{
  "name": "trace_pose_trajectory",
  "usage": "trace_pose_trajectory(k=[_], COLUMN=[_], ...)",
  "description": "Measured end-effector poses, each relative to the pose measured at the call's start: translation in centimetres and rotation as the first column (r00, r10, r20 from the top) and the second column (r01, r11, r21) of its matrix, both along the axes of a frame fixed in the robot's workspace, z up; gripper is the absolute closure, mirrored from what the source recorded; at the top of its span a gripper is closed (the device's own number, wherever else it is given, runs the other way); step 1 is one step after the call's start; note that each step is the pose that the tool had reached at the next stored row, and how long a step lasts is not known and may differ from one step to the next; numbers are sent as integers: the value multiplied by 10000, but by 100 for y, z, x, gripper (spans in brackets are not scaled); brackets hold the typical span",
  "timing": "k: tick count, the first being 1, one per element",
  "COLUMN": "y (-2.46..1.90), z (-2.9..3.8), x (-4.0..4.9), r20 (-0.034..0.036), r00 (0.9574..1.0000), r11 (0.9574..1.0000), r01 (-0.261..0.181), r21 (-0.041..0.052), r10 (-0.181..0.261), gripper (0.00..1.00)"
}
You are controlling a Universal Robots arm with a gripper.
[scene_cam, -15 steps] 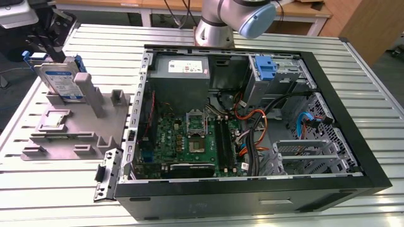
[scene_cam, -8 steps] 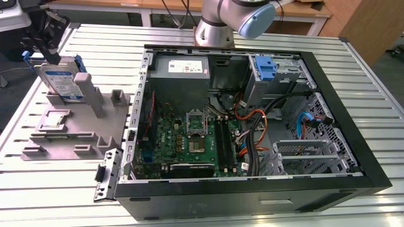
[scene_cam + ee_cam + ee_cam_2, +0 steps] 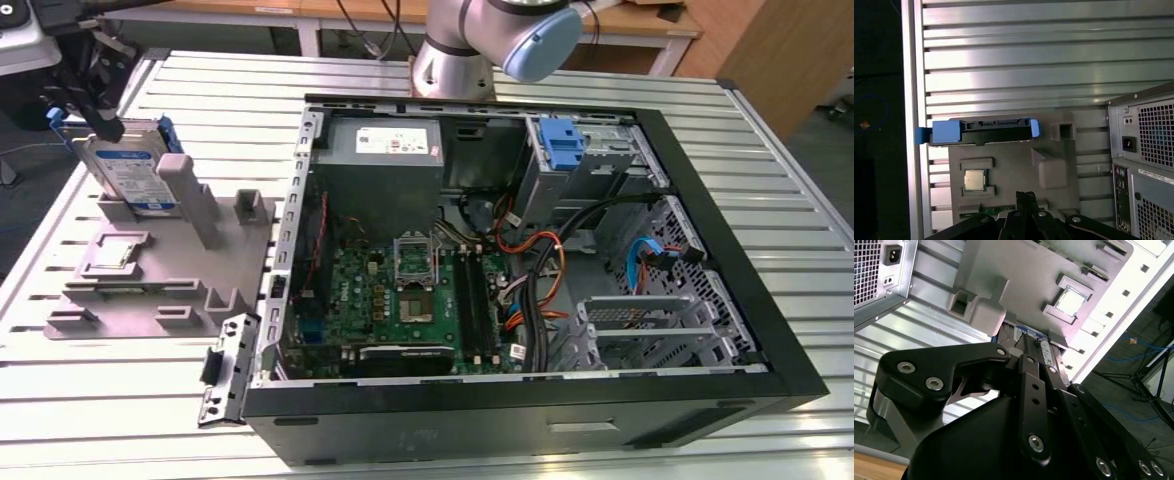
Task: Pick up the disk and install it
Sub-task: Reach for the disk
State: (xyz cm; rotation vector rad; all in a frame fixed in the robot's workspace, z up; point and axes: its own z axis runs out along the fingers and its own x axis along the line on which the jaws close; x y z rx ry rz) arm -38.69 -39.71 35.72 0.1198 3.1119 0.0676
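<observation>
Bright, sharp; glare on ribbed table (image 3: 1044, 55).

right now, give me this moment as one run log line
step: pick | disk: upright in grey fixture, not installed | gripper: at disk's top corner | computer case: open

The exterior view overlooks case (image 3: 467, 432) and grey fixture (image 3: 150, 272) from above; both wrist views, seemingly closer, face that fixture (image 3: 1014, 175) (image 3: 1019, 275).
</observation>
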Motion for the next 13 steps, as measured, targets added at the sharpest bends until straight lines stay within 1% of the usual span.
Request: trace_pose_trajectory(k=[7, 9, 13], y=[5, 16, 55], z=[-34, -46, -70], x=[-31, -39, -49], r20=[1, 1, 0], r00=[10000, 10000, 10000], r11=[10000, 10000, 10000], r01=[0, 0, 0], r21=[0, 0, 0], r10=[0, 0, 0], gripper=[89, 89, 89])
